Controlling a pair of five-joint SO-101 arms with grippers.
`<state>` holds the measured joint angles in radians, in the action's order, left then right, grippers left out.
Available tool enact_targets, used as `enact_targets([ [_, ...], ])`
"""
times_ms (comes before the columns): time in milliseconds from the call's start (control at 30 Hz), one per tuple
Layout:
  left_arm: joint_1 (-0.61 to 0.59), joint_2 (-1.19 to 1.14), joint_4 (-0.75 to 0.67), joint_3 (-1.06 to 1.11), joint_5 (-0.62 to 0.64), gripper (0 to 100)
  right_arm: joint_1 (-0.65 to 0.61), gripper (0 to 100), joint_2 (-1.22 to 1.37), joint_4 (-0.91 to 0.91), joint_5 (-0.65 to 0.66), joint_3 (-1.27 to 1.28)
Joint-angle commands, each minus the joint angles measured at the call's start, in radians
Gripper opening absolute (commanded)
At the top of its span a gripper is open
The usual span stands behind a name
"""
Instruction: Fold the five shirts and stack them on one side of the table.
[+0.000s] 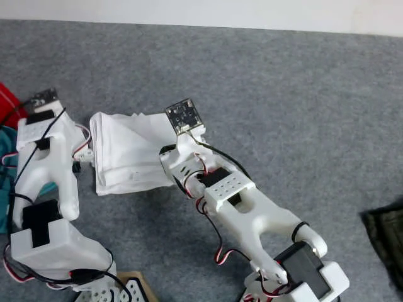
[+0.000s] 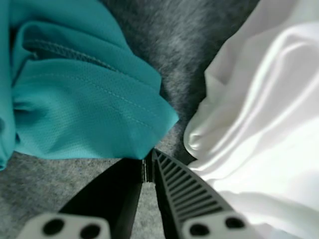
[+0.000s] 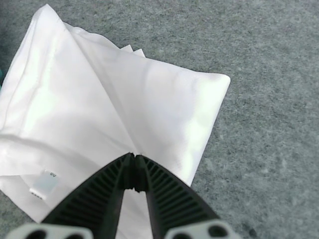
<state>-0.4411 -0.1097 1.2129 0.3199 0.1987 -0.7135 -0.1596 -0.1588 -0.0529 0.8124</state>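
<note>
Here the right tool (image 3: 134,159) sits closed over a crease of the white shirt (image 3: 164,109); the left tool (image 2: 150,157) sits closed between that shirt and the teal shirt (image 2: 75,99).

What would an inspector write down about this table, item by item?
Surface: grey, felt-like table top.
Job's things: white shirt, partly folded, lying flat; teal shirt, crumpled beside it, with a strip of grey between them.
Clutter: dark cloth at one edge and a red thing at the other; too little shows to name either.
Grippers: left gripper shut, over the gap between the two shirts; right gripper shut, tips at a crease of the white shirt, pinching or not unclear.
Cables: wires loop along both arms.
Surroundings: pale strip beyond the far edge; tan board by the arm bases.
</note>
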Motion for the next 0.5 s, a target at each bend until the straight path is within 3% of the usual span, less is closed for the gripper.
enact_targets([
  [0,0.088,0.053,0.123,-0.153,0.002,6,0.012,0.8,-0.002,0.019,-0.003,-0.042],
  [200,0.243,0.051,0.244,-0.331,0.0,26,0.013,0.8,-0.002,0.019,-0.003,-0.042],
  [333,0.306,0.031,0.232,-0.282,-0.006,23,0.013,0.8,-0.002,0.019,-0.003,-0.042],
  [467,0.274,-0.005,0.115,-0.107,-0.009,18,0.015,0.8,-0.002,0.019,-0.003,-0.042],
])
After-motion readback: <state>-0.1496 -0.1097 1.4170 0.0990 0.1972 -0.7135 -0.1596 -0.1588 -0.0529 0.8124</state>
